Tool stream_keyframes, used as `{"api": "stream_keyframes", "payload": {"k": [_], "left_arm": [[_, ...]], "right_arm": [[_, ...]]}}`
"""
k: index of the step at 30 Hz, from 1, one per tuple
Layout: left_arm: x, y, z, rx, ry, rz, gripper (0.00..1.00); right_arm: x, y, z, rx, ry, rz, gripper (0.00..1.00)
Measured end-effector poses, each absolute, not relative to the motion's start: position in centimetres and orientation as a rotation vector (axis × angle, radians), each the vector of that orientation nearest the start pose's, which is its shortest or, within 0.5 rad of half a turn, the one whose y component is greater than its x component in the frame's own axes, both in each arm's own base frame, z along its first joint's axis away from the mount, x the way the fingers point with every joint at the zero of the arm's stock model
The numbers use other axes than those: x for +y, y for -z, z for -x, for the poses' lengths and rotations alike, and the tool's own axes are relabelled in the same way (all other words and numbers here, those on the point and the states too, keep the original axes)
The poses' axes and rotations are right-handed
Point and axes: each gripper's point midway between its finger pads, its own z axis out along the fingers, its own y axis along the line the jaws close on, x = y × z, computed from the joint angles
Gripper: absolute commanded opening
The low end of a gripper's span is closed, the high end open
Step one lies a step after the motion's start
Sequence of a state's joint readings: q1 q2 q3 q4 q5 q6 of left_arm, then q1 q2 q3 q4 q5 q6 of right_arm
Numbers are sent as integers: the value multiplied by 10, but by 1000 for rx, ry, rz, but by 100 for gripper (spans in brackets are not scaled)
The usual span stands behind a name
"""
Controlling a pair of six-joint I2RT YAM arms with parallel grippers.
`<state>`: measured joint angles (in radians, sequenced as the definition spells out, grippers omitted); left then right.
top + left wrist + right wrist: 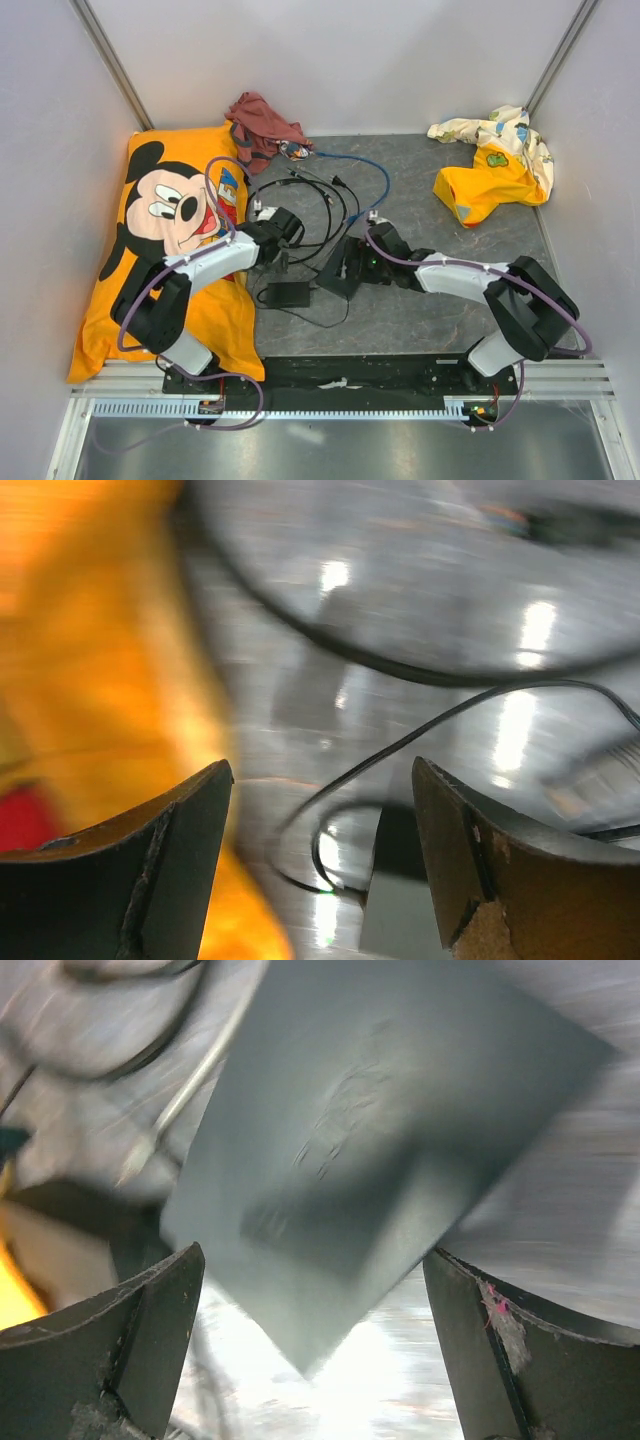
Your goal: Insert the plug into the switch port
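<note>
The thin flat black switch box [333, 280] lies on the grey table under my right gripper [347, 266]. In the right wrist view the box [380, 1130] fills the frame, with one corner pointing down between my open, empty gripper [315, 1265]. I cannot make out its port. My left gripper [290, 232] is open and empty over the black cable tangle [320, 205]. In its wrist view the gripper [322, 780] hangs above thin black cables [420, 730] and the black adapter brick [400, 880]. A cable end with a small plug [337, 182] lies further back.
The orange Mickey Mouse pillow [175, 240] lies at the left, beside my left arm. The adapter brick [288, 294] sits near the front. A blue cable [365, 165] loops at the back. A red cloth [262, 125] and a yellow garment [495, 165] lie at the back.
</note>
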<state>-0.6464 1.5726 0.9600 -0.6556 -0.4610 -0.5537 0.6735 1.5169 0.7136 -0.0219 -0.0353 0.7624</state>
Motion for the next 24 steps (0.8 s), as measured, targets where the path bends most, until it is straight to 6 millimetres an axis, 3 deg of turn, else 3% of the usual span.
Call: {"api": "stream_keyframes", "payload": {"k": [2,4,6,9,14,17,20,24], "left_arm": [[-110,-50,-273,2617,-356,9,79],[-106,-61,-275,2597,-371,-6,80],[-109,-82,-280,2550,-336,-25,80],[-115,-122,-288,2452,-244,-44,80],[-117,-201,-290,2235,-78,-102,81],[-113,-234,-289,2110,-36,-142,81],[-109,-243,-285,2031,-22,-179,80],[-107,-230,-282,2008,-33,-249,80]], "right_arm": [[275,-42,-257,2533,-730,-45,98],[287,-48,-253,2538,-746,4,98],[286,-58,-262,2520,-704,45,98],[274,-75,-289,2463,-630,75,98],[228,-109,-350,2343,-488,125,97],[207,-130,-387,2270,-405,179,95],[203,-138,-414,2220,-342,334,95],[211,-124,-431,2168,-270,682,97]]}}
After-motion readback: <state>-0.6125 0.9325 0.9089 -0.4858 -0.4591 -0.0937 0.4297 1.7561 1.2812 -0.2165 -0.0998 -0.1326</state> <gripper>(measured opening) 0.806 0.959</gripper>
